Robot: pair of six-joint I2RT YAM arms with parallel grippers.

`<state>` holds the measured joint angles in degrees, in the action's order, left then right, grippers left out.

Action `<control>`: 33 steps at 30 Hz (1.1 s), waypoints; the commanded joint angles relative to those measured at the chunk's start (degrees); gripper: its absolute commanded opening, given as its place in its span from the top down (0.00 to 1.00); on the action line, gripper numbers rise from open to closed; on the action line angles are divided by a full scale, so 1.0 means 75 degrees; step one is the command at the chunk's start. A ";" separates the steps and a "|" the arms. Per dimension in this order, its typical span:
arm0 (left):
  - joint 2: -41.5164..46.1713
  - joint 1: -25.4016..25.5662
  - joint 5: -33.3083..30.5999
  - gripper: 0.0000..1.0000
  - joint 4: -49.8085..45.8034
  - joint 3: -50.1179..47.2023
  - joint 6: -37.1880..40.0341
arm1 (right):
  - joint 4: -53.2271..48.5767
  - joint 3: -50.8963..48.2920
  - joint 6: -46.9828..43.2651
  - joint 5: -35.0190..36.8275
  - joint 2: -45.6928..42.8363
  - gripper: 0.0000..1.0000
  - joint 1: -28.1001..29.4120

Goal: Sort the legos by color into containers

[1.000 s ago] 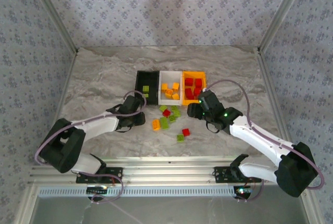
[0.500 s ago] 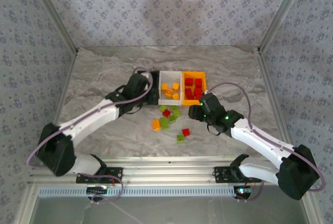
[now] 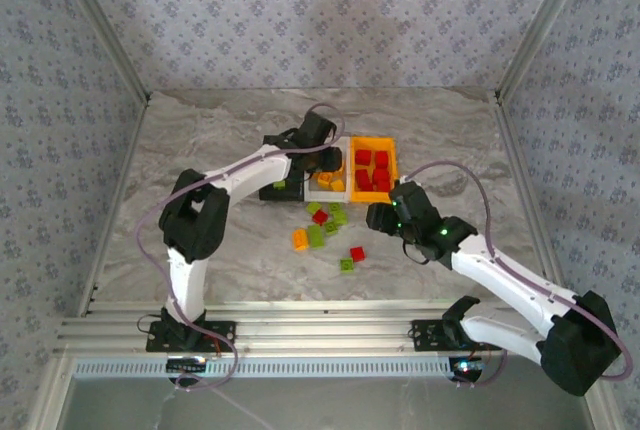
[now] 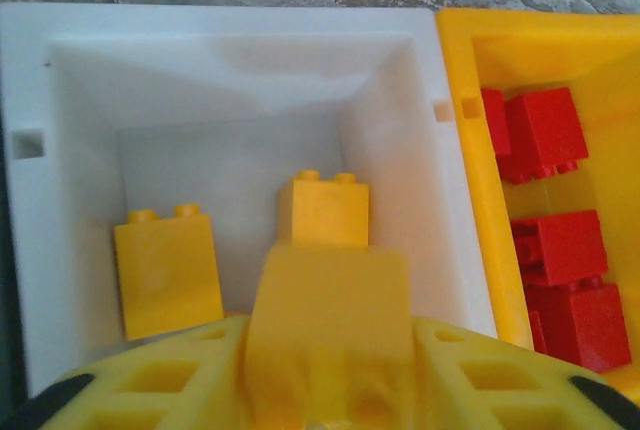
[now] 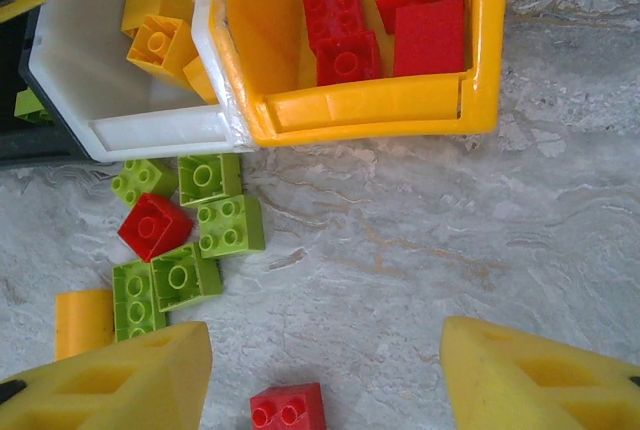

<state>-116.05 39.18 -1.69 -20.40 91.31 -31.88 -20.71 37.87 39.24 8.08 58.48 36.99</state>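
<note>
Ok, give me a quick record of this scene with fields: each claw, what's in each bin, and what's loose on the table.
left claw: over the white bin, held orange-yellow brick between its jaws; grip unclear
right claw: open, empty, above the table near a loose red brick
white bin: orange-yellow bricks
orange bin: red bricks
black bin: a green brick
loose on table: several green bricks, two red, one orange-yellow
</note>
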 commanded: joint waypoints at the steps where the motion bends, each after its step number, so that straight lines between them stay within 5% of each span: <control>1: -0.0167 0.0057 0.0145 0.45 -0.0301 0.0605 -0.0111 | 0.0066 -0.0200 0.0088 -0.0161 -0.0201 0.34 -0.0048; 5: -0.0008 0.0130 0.0077 0.26 -0.0315 0.0747 -0.0179 | 0.0076 -0.0230 0.0065 -0.0321 -0.0259 0.33 -0.0046; 18: 0.3986 0.0918 0.0132 0.01 0.0985 -0.2445 -0.0199 | 0.0037 -0.0436 -0.0006 -0.0631 0.0113 0.32 0.0356; 26: 0.6887 0.1478 -0.0368 0.01 0.1050 -0.5652 -0.0665 | -0.0003 -0.0233 -0.0228 -0.0556 0.1123 0.33 0.1507; 33: 0.8739 0.1479 -0.0834 0.01 0.0126 -0.7196 -0.1322 | -0.0288 0.0206 0.0057 -0.0343 0.2015 0.34 0.2523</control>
<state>-54.39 50.00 -5.28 -16.91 38.63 -38.87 -20.43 36.99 38.26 3.86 72.03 54.08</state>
